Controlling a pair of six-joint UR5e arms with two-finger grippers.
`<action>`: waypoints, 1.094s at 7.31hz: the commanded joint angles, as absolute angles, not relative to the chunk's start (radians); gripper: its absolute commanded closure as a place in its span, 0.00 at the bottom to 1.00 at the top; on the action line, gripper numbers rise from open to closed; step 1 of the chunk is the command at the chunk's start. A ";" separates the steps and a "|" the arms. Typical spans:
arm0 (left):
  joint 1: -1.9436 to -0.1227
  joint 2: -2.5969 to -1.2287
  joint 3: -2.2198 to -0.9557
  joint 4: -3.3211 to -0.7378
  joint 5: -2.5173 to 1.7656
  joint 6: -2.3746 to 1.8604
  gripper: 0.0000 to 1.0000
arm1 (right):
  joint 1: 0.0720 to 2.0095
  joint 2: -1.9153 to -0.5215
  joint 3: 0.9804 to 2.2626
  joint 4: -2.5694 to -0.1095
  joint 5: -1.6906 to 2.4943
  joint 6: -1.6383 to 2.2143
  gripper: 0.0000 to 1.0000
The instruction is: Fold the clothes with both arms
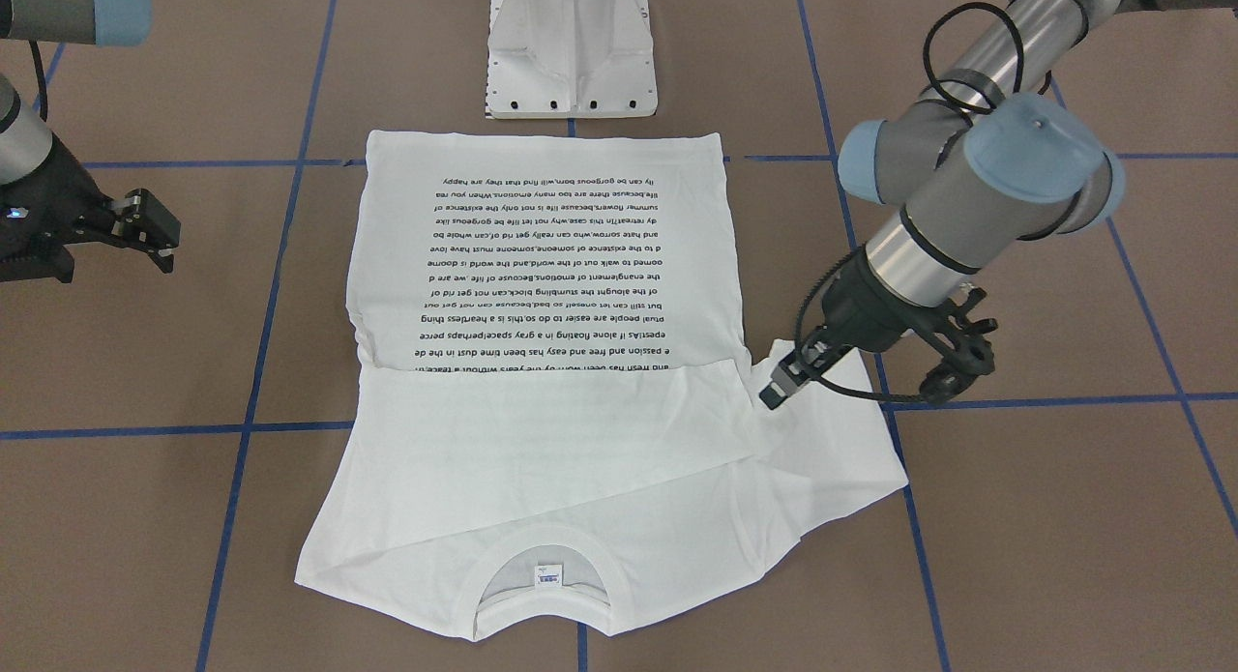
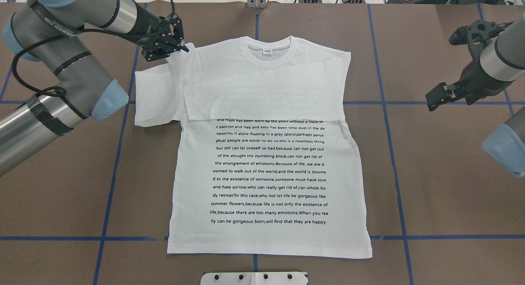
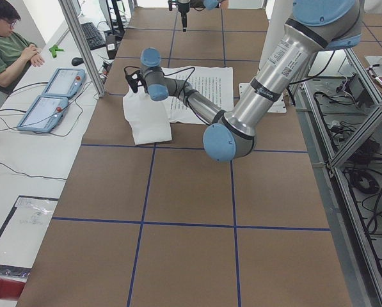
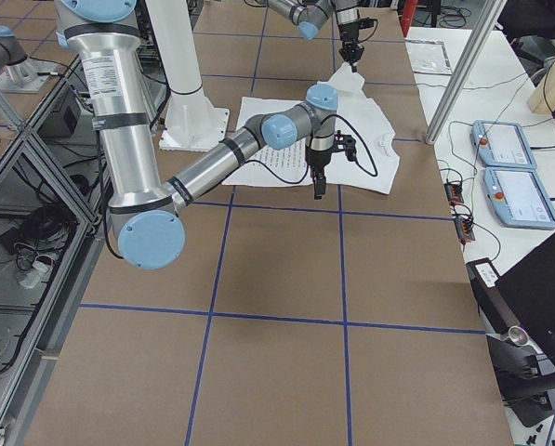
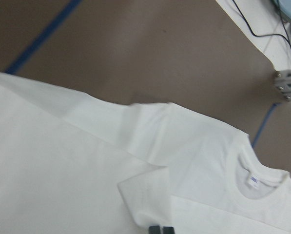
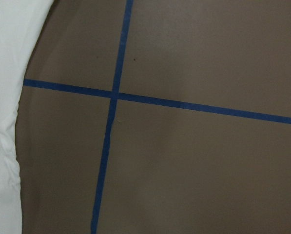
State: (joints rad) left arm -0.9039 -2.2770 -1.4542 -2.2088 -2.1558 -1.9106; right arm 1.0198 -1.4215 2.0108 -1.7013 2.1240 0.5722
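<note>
**While One Side Lay Folded, the Other Lay Open**

As the white T-shirt (image 2: 266, 242) lay flat on the brown counter (image 2: 430, 174), print up and collar (image 1: 542, 539) pointing away from the robot's base, we found the folded sleeve (image 2: 266, 96) on the robot's right drawn across the chest. The free sleeve (image 2: 154, 98) was spread out on its left. The left gripper (image 1: 779, 390) sat at that left shoulder with its fingers drawn together. The side views showed cloth rising in a small peak to it, so we judged that it had a pinch of fabric. The right gripper (image 1: 160, 239) hovered over bare counter off the shirt's right edge, fingers parted and holding nothing.

We judged the cloth light, thin and limp: it would drape and crease wherever lifted, and a single pinch would drag up a point rather than an edge. The seams at shoulder, cuff and hem corners looked the firmest places to take hold.

The printed text (image 2: 268, 170) was legible from overhead. Among its lower lines we read "summer flowers,because life is not only the existence of" and "lly can be gorgeous born,will find that they are happy." The neck label (image 1: 548, 576) carried small blue marks that we could not read.
</note>
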 commanded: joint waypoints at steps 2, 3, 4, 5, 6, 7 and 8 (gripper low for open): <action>-0.833 -2.642 -1.263 -2.203 -2.149 -2.172 1.00 | 1.040 -1.531 2.011 -1.606 2.151 0.580 0.00; -0.804 -2.660 -1.253 -2.203 -2.119 -2.193 1.00 | 1.040 -1.532 2.011 -1.608 2.151 0.581 0.00; -0.778 -2.669 -1.253 -2.201 -2.091 -2.222 1.00 | 1.043 -1.532 2.010 -1.608 2.152 0.581 0.00; -0.738 -2.677 -1.249 -2.200 -2.045 -2.224 1.00 | 1.045 -1.531 2.011 -1.608 2.152 0.581 0.00; -0.707 -2.672 -1.237 -2.201 -2.013 -2.220 1.00 | 1.045 -1.529 2.011 -1.608 2.152 0.583 0.00; -0.695 -2.672 -1.200 -2.207 -1.981 -2.217 1.00 | 1.048 -1.528 2.011 -1.608 2.152 0.583 0.00; -0.657 -2.672 -1.165 -2.213 -1.924 -2.214 1.00 | 1.048 -1.526 2.011 -1.608 2.151 0.583 0.00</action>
